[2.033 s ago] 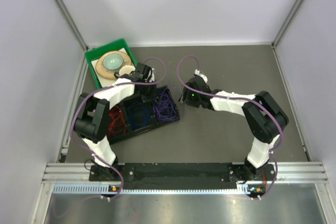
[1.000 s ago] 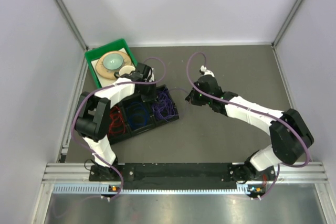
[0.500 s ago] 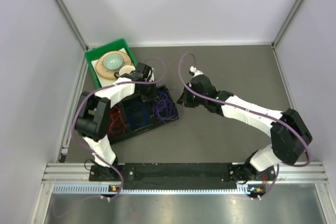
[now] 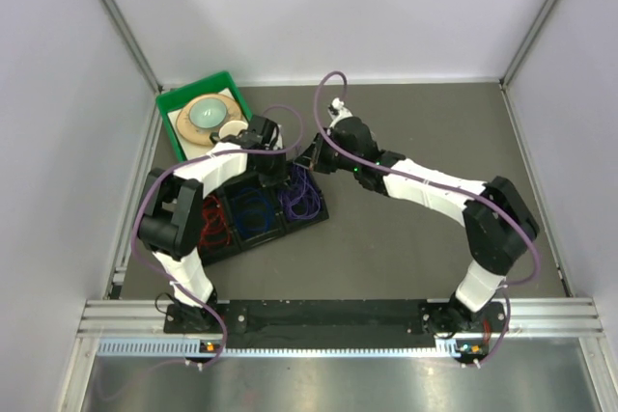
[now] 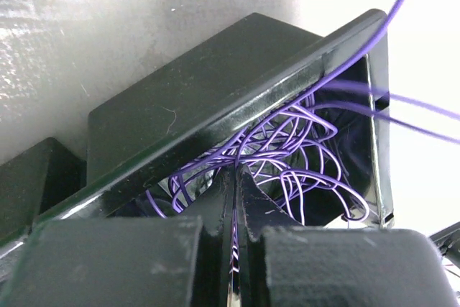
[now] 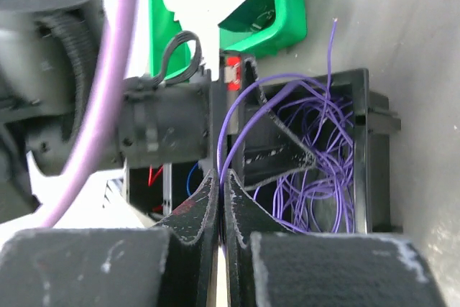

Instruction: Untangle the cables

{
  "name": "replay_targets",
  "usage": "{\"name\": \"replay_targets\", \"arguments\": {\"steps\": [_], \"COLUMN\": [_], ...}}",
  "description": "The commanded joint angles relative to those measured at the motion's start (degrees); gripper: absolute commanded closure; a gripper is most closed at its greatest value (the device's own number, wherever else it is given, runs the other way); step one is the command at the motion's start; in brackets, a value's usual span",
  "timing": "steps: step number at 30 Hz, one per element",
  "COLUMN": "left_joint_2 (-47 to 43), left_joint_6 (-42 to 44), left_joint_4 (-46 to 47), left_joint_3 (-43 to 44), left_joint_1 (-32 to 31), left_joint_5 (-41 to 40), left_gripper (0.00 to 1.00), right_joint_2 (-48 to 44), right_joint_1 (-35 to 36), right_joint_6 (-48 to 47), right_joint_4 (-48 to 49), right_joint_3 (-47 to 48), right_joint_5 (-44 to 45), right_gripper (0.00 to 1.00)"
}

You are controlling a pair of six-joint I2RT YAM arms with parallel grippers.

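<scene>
The left arm is down at the black tray (image 5: 215, 84), at the end compartment where the purple cables (image 6: 316, 170) lie in a loose tangle. The left gripper (image 5: 233, 177) is pinched tight on one purple strand. The right gripper (image 6: 221, 181), raised beside it, is clamped on another strand arcing up out. The red cables (image 4: 214, 224) and the blue cables (image 4: 253, 211) sit in the other two compartments.

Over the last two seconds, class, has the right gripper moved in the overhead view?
Yes. The right gripper has swung left, closing on the black tray's right end.
</scene>
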Motion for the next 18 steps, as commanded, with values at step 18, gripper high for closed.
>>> {"name": "replay_targets", "arguments": {"steps": [18], "left_joint_2": [-1.7], "left_joint_6": [-5.3], "left_joint_4": [7.5], "left_joint_3": [-3.2], "left_joint_1": [4.3], "left_joint_5": [10.8], "left_gripper": [1.0], "right_joint_2": [14.2], "right_joint_1": [-0.5], "right_joint_6": [11.8], "right_joint_4": [11.2], "right_joint_3": [-1.8], "right_joint_5": [8.0], "right_gripper": [1.0]}}
